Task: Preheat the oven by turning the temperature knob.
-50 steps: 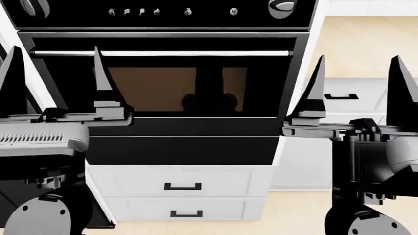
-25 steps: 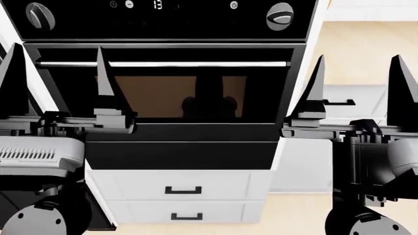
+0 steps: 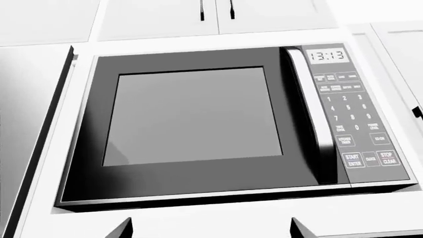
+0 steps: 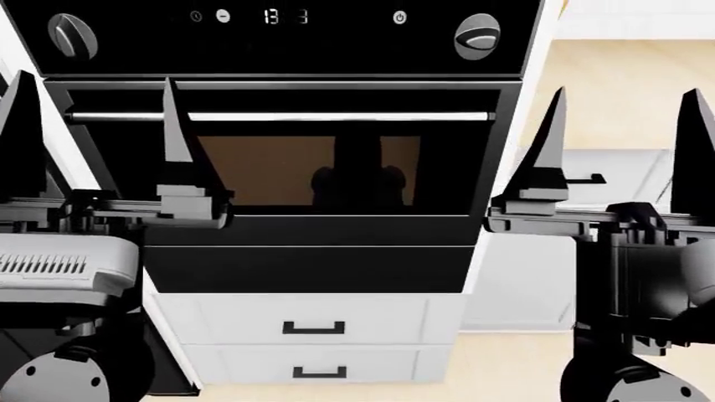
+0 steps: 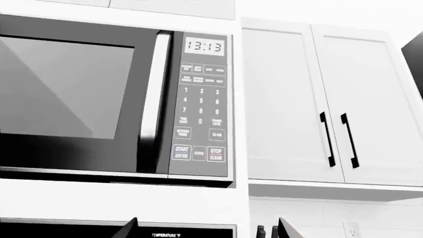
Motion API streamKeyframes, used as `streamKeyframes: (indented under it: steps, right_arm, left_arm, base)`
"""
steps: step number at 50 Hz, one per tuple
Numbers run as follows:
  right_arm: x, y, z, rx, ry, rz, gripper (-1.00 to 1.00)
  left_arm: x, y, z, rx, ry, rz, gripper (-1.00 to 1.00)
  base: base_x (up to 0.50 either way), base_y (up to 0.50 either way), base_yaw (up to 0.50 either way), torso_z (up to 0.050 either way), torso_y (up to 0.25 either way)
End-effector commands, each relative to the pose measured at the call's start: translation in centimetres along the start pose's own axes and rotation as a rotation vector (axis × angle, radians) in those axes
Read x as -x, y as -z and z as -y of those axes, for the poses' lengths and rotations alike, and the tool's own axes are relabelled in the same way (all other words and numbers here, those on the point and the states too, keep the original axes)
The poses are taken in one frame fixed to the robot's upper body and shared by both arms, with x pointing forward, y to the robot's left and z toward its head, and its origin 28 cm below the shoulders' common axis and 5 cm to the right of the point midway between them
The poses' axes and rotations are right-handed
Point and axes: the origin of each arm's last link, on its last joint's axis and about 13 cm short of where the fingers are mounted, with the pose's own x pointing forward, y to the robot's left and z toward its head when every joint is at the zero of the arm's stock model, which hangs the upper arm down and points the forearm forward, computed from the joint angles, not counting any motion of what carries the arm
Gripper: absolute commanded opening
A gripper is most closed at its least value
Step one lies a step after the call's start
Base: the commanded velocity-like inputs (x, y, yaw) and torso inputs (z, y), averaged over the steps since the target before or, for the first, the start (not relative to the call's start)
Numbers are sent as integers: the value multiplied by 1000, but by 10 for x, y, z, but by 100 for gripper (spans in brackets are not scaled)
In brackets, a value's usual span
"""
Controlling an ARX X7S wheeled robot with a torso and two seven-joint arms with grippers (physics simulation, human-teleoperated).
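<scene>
Silver-grey, with a dark bar across its face, the temperature knob point(image 4: 478, 36) sits at about one o'clock in the head view, at the right end of the black control panel of the oven point(image 4: 290, 176); a matching second dial point(image 4: 70, 36) sits at eleven o'clock at the panel's left end. Below the panel run the long silver bar handle point(image 4: 335, 116) and the brown-tinted window point(image 4: 307, 172). White drawers point(image 4: 313, 327) with small black pulls lie at six o'clock. The left tool point(image 4: 95, 138) at nine o'clock and the right tool point(image 4: 620, 146) at three o'clock both stand released, fingers spread and grasping nothing, well apart from either dial. Both wrist views show a microwave point(image 3: 198, 124) reading 13:13, with white cabinets point(image 5: 330, 104) beside it.
</scene>
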Motion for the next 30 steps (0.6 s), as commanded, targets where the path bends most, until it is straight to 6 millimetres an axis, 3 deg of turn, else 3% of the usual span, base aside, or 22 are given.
streamKeyframes:
  steps: [1, 18, 30]
  right_arm:
    - [-1, -2, 1, -17, 5, 5, 100]
    - [-1, -3, 1, -17, 5, 12, 100]
    - [1, -5, 1, -37, -19, 21, 100]
  left_arm:
    - [0, -1, 1, -6, -2, -6, 100]
    - [0, -1, 1, -5, 6, -5, 100]
    - [1, -2, 1, -3, 8, -3, 100]
  base:
    - [82, 0, 0, 0, 0]
    - [210, 0, 0, 0, 0]
    - [47, 0, 0, 0, 0]
